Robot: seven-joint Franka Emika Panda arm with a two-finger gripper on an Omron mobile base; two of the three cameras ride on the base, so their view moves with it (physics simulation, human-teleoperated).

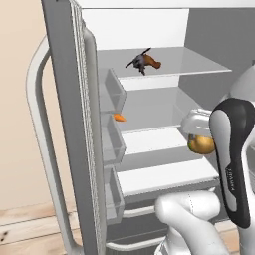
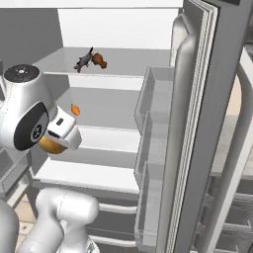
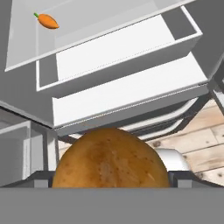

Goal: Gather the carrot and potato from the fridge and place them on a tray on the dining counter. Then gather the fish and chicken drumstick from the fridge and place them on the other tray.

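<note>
Inside the open fridge (image 1: 149,144), a small tapered orange carrot (image 1: 119,117) lies on a smooth white shelf (image 1: 149,138) at left; rightward, the claw (image 1: 199,130) spreads wide around the rounded, speckled brown potato (image 3: 110,159), gripping it in front of the shelves.

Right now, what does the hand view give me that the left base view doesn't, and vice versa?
Hand view alone: a close look at the potato's speckled skin. Left base view alone: the fish and the drumstick together on the top shelf, the open fridge door with its bins. Both: the potato at the gripper, the carrot on a middle shelf.
</note>
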